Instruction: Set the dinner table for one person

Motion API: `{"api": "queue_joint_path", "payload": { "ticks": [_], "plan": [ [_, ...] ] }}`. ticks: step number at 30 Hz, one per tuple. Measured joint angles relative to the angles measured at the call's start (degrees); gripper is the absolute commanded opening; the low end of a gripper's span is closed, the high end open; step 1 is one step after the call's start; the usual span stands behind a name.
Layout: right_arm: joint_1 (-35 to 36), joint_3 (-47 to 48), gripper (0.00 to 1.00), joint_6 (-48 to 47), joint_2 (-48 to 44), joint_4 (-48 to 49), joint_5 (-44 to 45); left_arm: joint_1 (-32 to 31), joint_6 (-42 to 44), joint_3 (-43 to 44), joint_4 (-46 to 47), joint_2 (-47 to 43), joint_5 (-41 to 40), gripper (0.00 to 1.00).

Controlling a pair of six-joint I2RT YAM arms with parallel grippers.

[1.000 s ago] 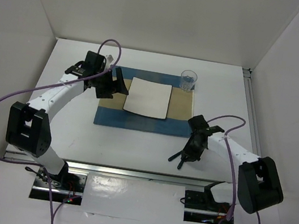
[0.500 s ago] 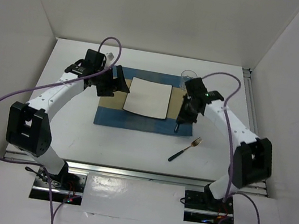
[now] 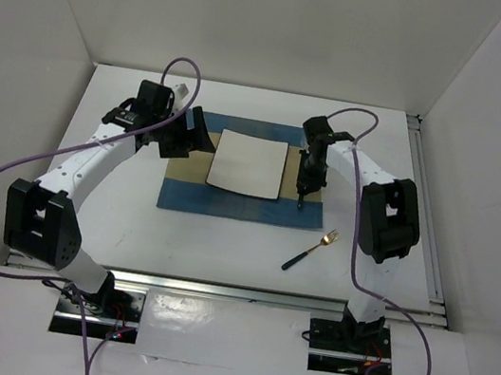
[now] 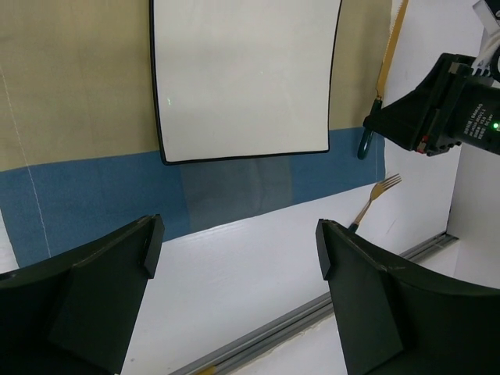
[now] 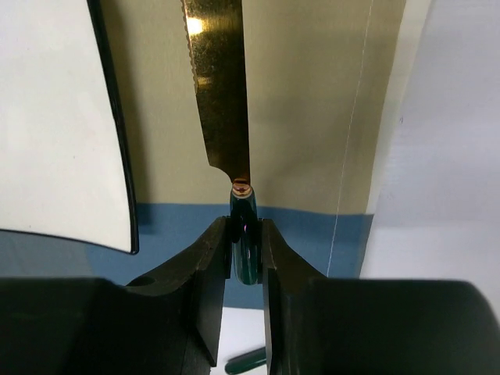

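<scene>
Table (image 3: 102,211) carries a blue-and-tan placemat (image 3: 228,205) at its middle, with a square white plate (image 3: 248,163) on it. The right gripper (image 5: 244,238) is clamped on a gold knife (image 5: 219,86) by its green handle, just right of the plate. The left gripper (image 4: 238,230) hovers spread wide by the placemat's left end. A fork (image 3: 309,249) lies toward the table's near edge.

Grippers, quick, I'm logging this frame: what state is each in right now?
Left gripper: open, holding nothing.
Right gripper: closed on the gold knife, by its green handle.
</scene>
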Motion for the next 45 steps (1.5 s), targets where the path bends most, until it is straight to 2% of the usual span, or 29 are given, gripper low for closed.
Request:
{"api": "queue_joint_path", "payload": {
  "ticks": [6, 9, 13, 15, 16, 18, 19, 26, 31, 36, 40, 45],
  "plan": [
    [-0.33, 0.39, 0.00, -1.60, 1.66, 1.77, 0.52, 0.00, 0.04, 0.00, -0.04, -0.57, -0.37, 0.98],
    [-0.33, 0.59, 0.06, -2.08, 2.78, 2.21, 0.90, 0.00, 0.04, 0.00, -0.04, -0.59, -0.63, 0.98],
    [-0.33, 0.59, 0.25, -2.29, 4.02, 2.38, 1.05, 0.00, 0.04, 0.00, -0.11, -0.59, -0.68, 0.98],
    [-0.33, 0.59, 0.30, -2.29, 4.35, 2.43, 1.05, 0.00, 0.15, 0.00, -0.42, -0.59, -0.68, 0.98],
    [-0.33, 0.59, 0.42, -2.23, 4.39, 2.45, 1.03, 0.00, 0.15, 0.00, -0.59, -0.59, -0.68, 0.98],
    [-0.33, 0.59, 0.50, -2.10, 4.39, 2.49, 0.96, 0.00, 0.17, 0.00, -1.03, -0.72, -0.85, 0.98],
    [-0.33, 0.59, 0.58, -2.29, 4.39, 2.54, 0.96, 0.00, 0.17, 0.00, -1.18, -0.83, -0.87, 0.98],
    [-0.33, 0.59, 0.59, -2.03, 4.02, 2.56, 0.76, 0.00, 0.55, 0.00, -1.55, -2.10, -0.94, 0.98],
    [-0.33, 0.55, 0.58, -1.38, -0.66, 1.53, 0.87, -1.05, 3.43, 0.02, -1.75, -2.16, -0.28, 0.94],
    [-1.01, -0.31, 0.59, 0.90, -14.01, -0.17, 1.68, -9.66, 9.01, 2.16, -3.96, 0.44, -1.16, 0.87],
    [-3.39, -1.27, 0.66, 4.70, -27.04, -2.25, 4.15, -22.34, 13.35, 4.09, -5.60, 6.01, -1.86, 0.77],
    [-4.87, -0.85, 0.67, 8.57, -33.94, -5.51, 7.52, -35.34, 16.74, 8.72, -7.30, 16.39, -1.84, 0.76]
  ]
}}
